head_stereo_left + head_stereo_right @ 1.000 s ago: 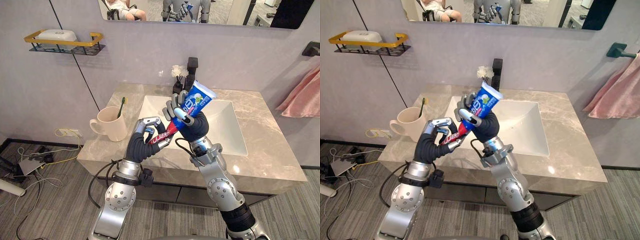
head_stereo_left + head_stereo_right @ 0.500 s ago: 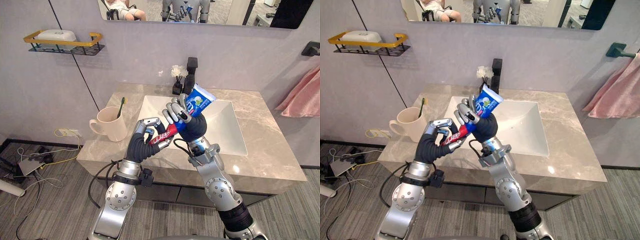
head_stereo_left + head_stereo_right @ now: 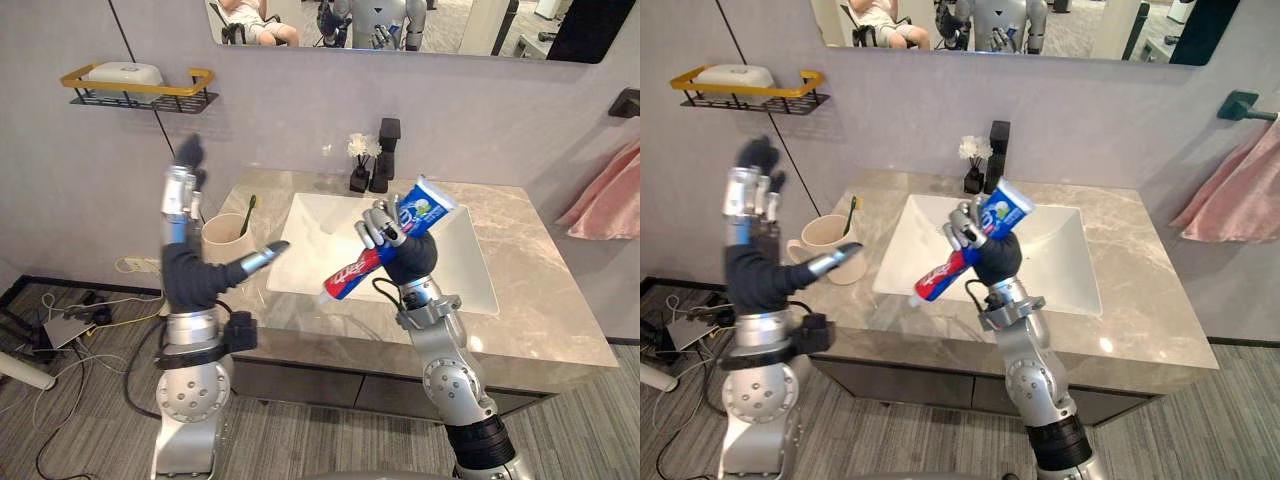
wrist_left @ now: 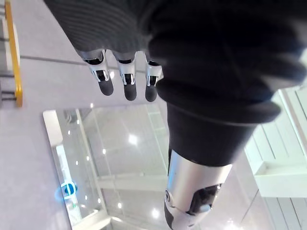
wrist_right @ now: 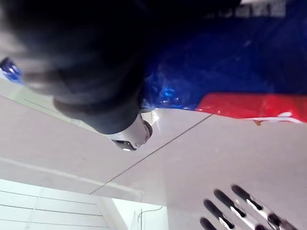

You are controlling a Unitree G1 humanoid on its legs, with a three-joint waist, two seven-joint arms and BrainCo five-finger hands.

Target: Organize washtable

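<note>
Left eye view: the right hand [image 3: 405,250] grips the toothpaste tube [image 3: 350,275], tilted in the air over the sink [image 3: 320,235] of the marble desk [image 3: 545,300]. The left hand [image 3: 190,272] stands upright near the mug [image 3: 226,228], fingers straight, holding nothing.

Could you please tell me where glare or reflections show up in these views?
Right eye view: a bright glare spot on the countertop by the front right corner of the sink; the mirror reflects a seated person. Left wrist view: past the open left hand, small ceiling lights glint in the mirror.
</note>
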